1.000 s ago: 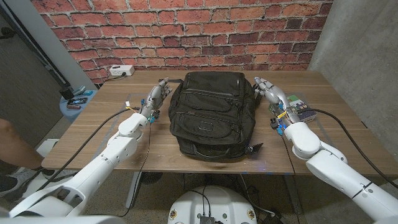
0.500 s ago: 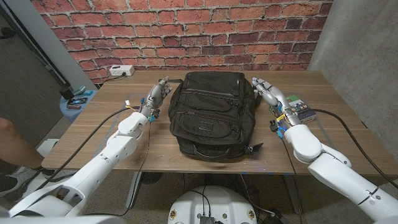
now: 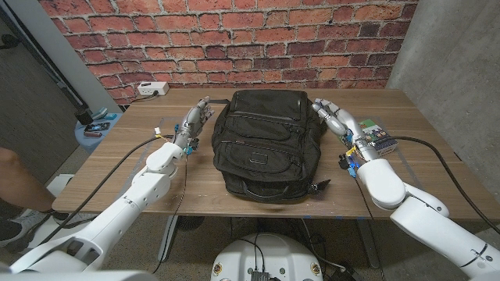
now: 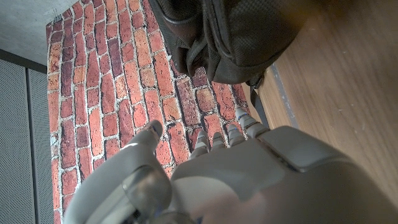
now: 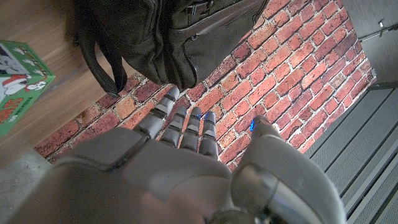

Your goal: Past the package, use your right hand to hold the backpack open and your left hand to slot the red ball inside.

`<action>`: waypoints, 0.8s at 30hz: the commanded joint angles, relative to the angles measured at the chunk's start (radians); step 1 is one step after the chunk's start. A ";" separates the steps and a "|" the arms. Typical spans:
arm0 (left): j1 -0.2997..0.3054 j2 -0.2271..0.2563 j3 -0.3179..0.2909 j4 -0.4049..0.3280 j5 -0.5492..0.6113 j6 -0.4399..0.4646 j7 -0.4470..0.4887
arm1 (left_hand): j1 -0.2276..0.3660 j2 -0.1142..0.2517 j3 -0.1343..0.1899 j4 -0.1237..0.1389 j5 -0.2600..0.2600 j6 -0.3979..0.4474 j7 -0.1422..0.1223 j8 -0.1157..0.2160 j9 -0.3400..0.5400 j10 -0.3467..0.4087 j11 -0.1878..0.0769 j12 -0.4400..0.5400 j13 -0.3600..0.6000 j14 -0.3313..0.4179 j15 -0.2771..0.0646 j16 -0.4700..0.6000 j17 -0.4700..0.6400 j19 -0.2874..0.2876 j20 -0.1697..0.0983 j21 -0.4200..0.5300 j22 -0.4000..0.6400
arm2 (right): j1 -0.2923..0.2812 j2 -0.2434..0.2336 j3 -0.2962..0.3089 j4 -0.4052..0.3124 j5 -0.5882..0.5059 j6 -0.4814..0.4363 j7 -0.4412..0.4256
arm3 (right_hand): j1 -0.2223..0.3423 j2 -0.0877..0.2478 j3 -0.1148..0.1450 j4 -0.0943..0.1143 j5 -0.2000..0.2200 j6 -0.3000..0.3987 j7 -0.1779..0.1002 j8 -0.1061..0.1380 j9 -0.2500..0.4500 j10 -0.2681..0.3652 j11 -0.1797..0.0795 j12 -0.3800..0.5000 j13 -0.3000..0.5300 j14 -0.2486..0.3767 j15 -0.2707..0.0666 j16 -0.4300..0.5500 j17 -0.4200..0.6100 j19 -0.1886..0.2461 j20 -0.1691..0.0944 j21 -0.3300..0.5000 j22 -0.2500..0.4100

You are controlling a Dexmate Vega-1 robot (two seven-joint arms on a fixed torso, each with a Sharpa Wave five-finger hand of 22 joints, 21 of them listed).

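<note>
A black backpack (image 3: pixel 269 144) lies closed on the wooden table (image 3: pixel 433 176), its top toward the brick wall. My left hand (image 3: pixel 195 121) stands just off the bag's left side, fingers straight and apart, holding nothing. My right hand (image 3: pixel 334 119) is at the bag's upper right corner, fingers spread and close to the fabric; contact is unclear. A green package (image 3: pixel 376 137) lies on the table right of the bag, behind my right wrist. The left wrist view has the backpack (image 4: pixel 233 34) beyond my fingers (image 4: pixel 205 140); the right wrist view has the backpack (image 5: pixel 168 31) and the package (image 5: pixel 22 84).
A white power strip (image 3: pixel 152 88) sits at the table's far left corner by the brick wall. A small blue side table (image 3: pixel 98 129) with bits on it stands left of the table. Part of a person (image 3: pixel 19 183) is at the left edge. Cables trail from both wrists.
My right hand has moved left toward the backpack's upper right corner. My left hand and the backpack have stayed in place.
</note>
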 commanded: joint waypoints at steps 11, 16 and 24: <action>0.043 0.017 -0.022 -0.037 0.002 -0.025 0.027 | 0.012 -0.002 0.003 -0.009 -0.003 0.000 0.004 -0.001 0.004 0.003 -0.002 -0.001 0.001 0.002 -0.001 -0.001 0.002 0.003 0.005 -0.001 0.004 | -0.056 -0.024 -0.047 -0.171 -0.217 -0.216 -0.048 | 0.043 -0.006 0.008 -0.039 -0.004 0.027 -0.006 0.012 0.002 0.025 -0.011 0.009 -0.001 0.027 -0.030 0.013 -0.008 0.031 -0.044 0.012 0.002; 0.039 0.016 -0.022 -0.032 0.002 -0.030 0.019 | 0.012 -0.001 0.002 -0.010 -0.003 0.000 0.003 -0.001 0.004 0.003 -0.002 -0.001 0.001 0.002 -0.001 -0.001 0.002 0.004 0.004 -0.001 0.004 | -0.062 -0.024 -0.076 -0.195 -0.283 -0.245 -0.065 | 0.057 -0.011 0.011 -0.053 -0.005 0.030 -0.008 0.012 0.002 0.031 -0.011 0.010 -0.001 0.036 -0.033 0.015 -0.011 0.039 -0.044 0.013 0.002; 0.025 -0.002 -0.016 0.004 -0.004 -0.057 -0.009 | 0.014 0.002 0.003 -0.011 -0.002 0.000 0.004 -0.001 0.004 0.003 -0.002 -0.001 0.001 0.003 0.002 -0.001 0.002 0.004 0.006 -0.001 0.004 | -0.091 -0.025 -0.099 -0.178 -0.359 -0.165 -0.103 | 0.100 -0.007 0.017 -0.096 -0.009 0.100 -0.013 0.031 0.003 0.096 -0.021 0.028 0.001 0.102 -0.047 0.037 -0.013 0.099 -0.042 0.022 0.001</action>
